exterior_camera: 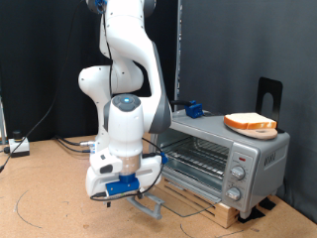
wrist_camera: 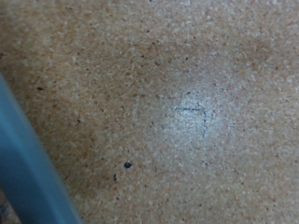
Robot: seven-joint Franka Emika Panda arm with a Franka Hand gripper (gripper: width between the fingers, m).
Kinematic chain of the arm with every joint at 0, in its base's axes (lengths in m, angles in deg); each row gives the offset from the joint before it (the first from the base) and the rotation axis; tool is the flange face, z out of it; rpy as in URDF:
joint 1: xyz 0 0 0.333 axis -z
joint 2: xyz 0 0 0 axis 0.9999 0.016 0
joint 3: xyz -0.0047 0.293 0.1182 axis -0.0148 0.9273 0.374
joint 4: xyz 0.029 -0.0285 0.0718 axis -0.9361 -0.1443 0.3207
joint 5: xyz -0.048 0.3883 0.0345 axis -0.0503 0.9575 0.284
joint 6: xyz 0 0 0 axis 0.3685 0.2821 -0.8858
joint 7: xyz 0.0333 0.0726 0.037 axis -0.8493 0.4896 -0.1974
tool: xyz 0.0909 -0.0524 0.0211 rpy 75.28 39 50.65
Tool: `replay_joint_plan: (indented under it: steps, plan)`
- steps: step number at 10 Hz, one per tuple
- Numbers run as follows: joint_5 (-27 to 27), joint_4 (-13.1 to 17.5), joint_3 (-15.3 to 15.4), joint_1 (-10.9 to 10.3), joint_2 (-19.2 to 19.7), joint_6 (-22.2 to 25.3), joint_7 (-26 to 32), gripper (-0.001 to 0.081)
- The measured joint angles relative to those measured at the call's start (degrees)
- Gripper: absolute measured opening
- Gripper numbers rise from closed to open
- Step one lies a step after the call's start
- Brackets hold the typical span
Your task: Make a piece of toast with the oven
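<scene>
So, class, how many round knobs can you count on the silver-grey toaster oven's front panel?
2: round knobs stacked on the silver-grey toaster oven's right panel, top and bottom. None seem hidden.

Robotics lab, black curtains (exterior_camera: 223, 45), particleboard bench (exterior_camera: 50, 198)

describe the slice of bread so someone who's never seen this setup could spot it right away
Find the small silver-grey toaster oven at the exterior view's right. On its flat top, near the right end, lies the flat bread slice, pale cream with a golden-brown crust, the only food there.
</scene>
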Motion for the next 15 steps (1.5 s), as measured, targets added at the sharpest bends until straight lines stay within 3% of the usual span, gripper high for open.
replay_joint_plan:
  steps: [2,5,9,11,12,13,15]
  plan:
    - [0.2,0.7,0.1,0.0,2.4,-0.1,0.1,0.0807]
    - [0.0,0.6,-0.6,0.7,2.9,-0.1,2.0,0.0807]
    - [1.9,0.0,-1.8,4.0,-2.6,1.0,11.7,0.0807]
    - [2.3,0.1,-1.8,5.3,-6.4,6.7,15.4,0.0807]
    - [2.3,0.1,-1.7,5.3,-6.2,6.6,15.3,0.0807]
    - [5.5,0.3,-1.3,5.4,-6.2,8.9,18.2,0.0807]
    - [15.1,1.8,-1.0,5.5,-8.6,18.7,27.1,0.0807]
